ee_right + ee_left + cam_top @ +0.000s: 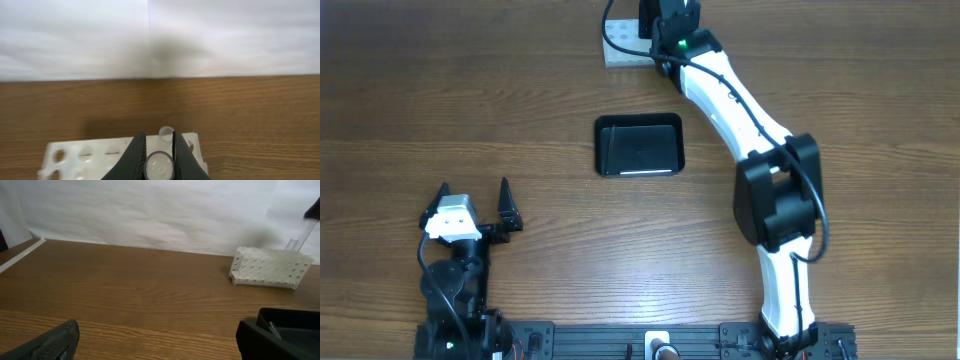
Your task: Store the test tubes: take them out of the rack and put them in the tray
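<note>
A white test tube rack (pixel 618 48) stands at the table's far edge. My right gripper (pixel 662 24) hangs over the rack's right end. In the right wrist view that gripper (pixel 157 145) is shut on a clear test tube (pixel 159 167), just above the rack (pixel 75 155), and a second tube's rim (pixel 166 131) shows right behind it. From the left wrist view the held tube (pixel 295 242) slants up out of the rack (pixel 270 267). The black tray (pixel 640 146) lies mid-table. My left gripper (pixel 474 188) stands open near the front left, holding nothing.
A white wall (pixel 150 210) rises right behind the rack. The right arm (pixel 735 105) stretches diagonally past the tray's right side. Bare wooden table (pixel 470 100) lies between the left gripper and the rack. A faint clear shape (pixel 272 327) lies inside the tray.
</note>
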`<move>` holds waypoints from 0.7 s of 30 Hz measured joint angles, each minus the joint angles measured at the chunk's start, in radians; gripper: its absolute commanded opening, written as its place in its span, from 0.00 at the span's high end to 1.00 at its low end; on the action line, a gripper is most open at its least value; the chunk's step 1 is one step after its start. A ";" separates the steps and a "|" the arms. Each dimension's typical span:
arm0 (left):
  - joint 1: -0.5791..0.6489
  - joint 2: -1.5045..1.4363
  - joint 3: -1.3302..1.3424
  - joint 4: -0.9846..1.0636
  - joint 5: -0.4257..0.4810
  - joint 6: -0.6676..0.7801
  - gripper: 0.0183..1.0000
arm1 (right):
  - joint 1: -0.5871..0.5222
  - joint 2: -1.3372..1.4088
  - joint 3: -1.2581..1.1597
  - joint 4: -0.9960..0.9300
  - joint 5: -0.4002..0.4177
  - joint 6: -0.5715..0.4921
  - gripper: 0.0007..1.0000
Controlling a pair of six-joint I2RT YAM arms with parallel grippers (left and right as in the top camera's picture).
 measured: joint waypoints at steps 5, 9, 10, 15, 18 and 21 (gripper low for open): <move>0.000 0.000 0.000 0.000 0.000 0.000 0.00 | 0.010 -0.098 0.014 -0.077 -0.018 0.001 0.96; 0.000 0.000 0.000 0.000 0.000 0.000 0.00 | 0.011 -0.169 0.018 -0.177 -0.023 0.001 0.97; 0.000 0.000 0.000 0.000 0.000 0.000 0.00 | 0.011 -0.182 0.018 -0.207 -0.023 0.001 0.97; 0.000 0.000 0.000 0.000 0.000 0.000 0.00 | 0.011 -0.237 0.019 -0.385 -0.049 0.022 0.98; 0.000 0.000 0.000 0.000 0.000 0.000 0.00 | 0.011 -0.258 0.021 -0.498 -0.093 0.060 0.98; 0.000 0.000 0.000 0.000 0.000 0.000 0.00 | 0.011 -0.265 0.022 -0.597 -0.144 0.101 0.99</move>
